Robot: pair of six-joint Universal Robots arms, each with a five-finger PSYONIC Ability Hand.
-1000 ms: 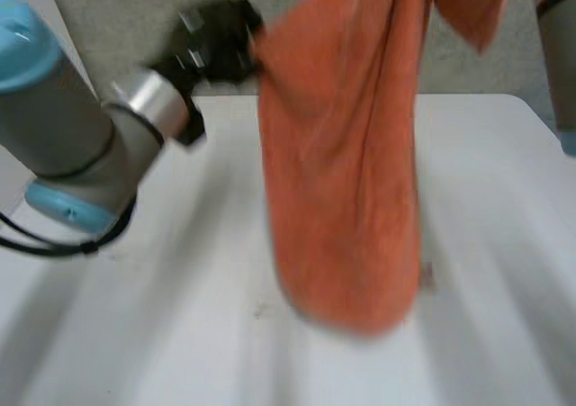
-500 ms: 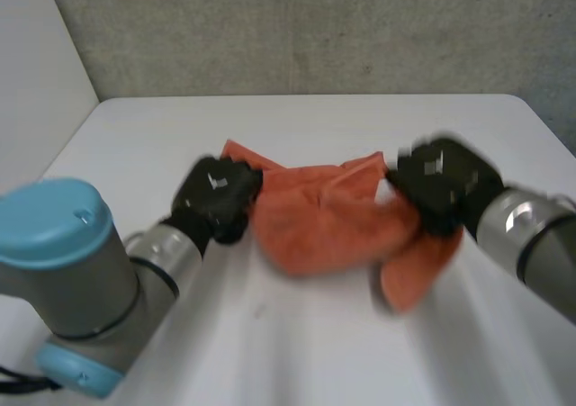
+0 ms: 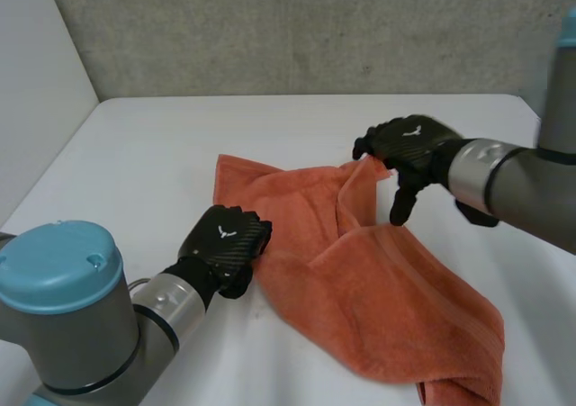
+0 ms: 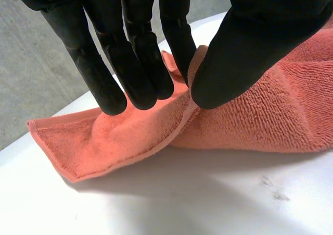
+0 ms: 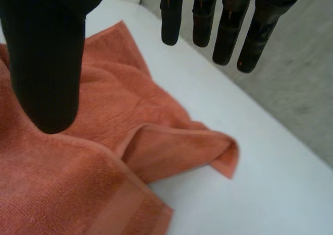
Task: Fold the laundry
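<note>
Left wrist view: left hand (image 4: 260, 37) pinches towel (image 4: 260, 118) edge.

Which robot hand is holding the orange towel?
The left hand: it pinches the orange towel's edge between thumb and fingers. The right hand is open above the towel, fingers straight, gripping nothing.

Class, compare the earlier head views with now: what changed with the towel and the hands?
The orange towel, hanging a second ago, came down and lies spread on the white table. The right hand let go, open above it. The left hand still pinches its edge.
</note>
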